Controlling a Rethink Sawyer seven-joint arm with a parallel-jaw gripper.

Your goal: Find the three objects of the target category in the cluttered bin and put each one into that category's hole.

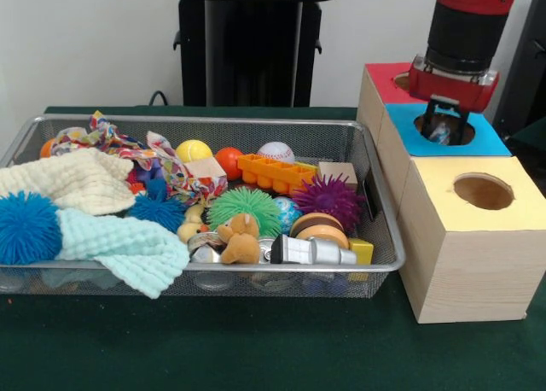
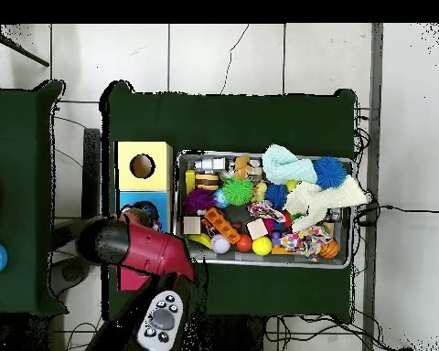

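The bin (image 1: 382,205) is a wide silver wire-mesh basket full of mixed toys; it also shows in the overhead view (image 2: 178,183). To its right stand three wooden boxes with holes, topped red (image 1: 382,77), blue (image 1: 490,138) and yellow (image 1: 512,210). My gripper (image 1: 444,128) hangs right over the blue box's hole (image 1: 461,135), its tip down at the opening. Something small and shiny shows at the tip. In the overhead view the red arm (image 2: 145,249) covers the red box and part of the blue box (image 2: 159,199).
The bin holds a blue spiky ball (image 1: 26,227), a green one (image 1: 247,205), a purple one (image 1: 331,196), a mint cloth (image 1: 119,244), a cream cloth (image 1: 72,179), a teddy (image 1: 241,239), a silver torch (image 1: 311,253) and a baseball (image 1: 275,153). The robot's black pedestal (image 1: 252,45) stands behind.
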